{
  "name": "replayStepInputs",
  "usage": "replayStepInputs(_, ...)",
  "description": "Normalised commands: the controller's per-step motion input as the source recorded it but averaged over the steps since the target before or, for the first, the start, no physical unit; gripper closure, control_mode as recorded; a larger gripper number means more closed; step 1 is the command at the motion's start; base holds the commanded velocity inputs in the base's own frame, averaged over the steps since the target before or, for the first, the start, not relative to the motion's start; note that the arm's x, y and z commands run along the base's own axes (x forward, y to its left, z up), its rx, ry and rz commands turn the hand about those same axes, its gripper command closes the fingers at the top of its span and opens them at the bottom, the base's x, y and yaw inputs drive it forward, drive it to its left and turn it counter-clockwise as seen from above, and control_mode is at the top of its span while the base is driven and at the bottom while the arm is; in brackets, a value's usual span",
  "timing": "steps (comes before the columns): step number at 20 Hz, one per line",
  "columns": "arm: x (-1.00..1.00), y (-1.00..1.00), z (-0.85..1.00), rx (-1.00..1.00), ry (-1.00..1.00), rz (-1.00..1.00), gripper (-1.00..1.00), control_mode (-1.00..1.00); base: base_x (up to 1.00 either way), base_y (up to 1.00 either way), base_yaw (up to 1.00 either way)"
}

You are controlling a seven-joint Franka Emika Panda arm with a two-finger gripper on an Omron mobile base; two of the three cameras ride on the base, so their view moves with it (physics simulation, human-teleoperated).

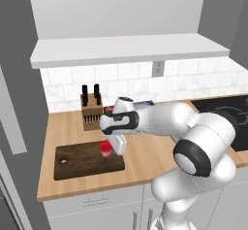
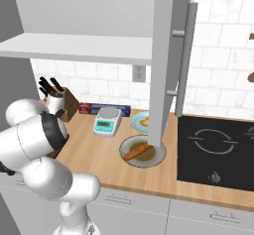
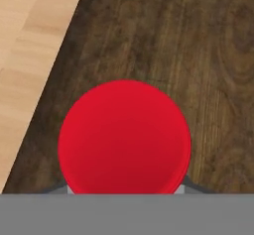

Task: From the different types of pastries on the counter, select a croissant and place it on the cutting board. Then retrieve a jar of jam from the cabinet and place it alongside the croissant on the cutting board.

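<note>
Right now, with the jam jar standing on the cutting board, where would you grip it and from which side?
Grip the jar of jam across its round body just under the red lid, coming straight down from above. It stands upright on the cutting board, with the lid facing the hand, and bare board surrounds it, so fingers can likely drop either side.

One jar (image 1: pixel 105 149), red-lidded, right at the claw (image 1: pixel 114 146), on the one board (image 1: pixel 82 160) beneath it. One knife block (image 1: pixel 91 110) behind the claw, with several dark handles showing in the left base view. Far to the claw's right: two plates (image 2: pixel 132 153), one pastry on each, so two pastries, a long orange-brown one (image 2: pixel 138 151) and a golden one (image 2: pixel 145 122), partly hidden by the door. One scale (image 2: pixel 107 121), one flat blue box (image 2: pixel 102 109), one wall socket (image 2: pixel 138 73), one hob (image 2: pixel 216 152), one worktop (image 2: pixel 96 157)
</note>
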Motion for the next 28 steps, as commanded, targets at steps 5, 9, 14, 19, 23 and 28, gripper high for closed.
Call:
replayStepInputs(5, 0.04, 0.0, -0.27, -0.01, -0.2, -0.04, 1.0, -1.0, 0.0, 0.0, 0.0)
replayStepInputs(9, 0.0, -0.04, -0.47, 0.0, -0.03, 0.0, -1.0, -1.0, 0.0, 0.0, 0.0)
replayStepInputs(14, 0.29, -0.1, -0.27, 0.02, 0.0, 0.0, -1.0, -1.0, 0.0, 0.0, 0.0)
replayStepInputs(19, 0.44, -0.06, 0.27, 0.03, 0.0, 0.0, -1.0, -1.0, 0.0, 0.0, 0.0)
replayStepInputs(23, 0.51, -0.03, 0.89, 0.05, 0.0, 0.0, -1.0, -1.0, 0.0, 0.0, 0.0)
replayStepInputs(28, 0.39, -0.34, 0.62, 0.01, 0.01, -0.02, -1.0, -1.0, 0.0, 0.0, 0.0)
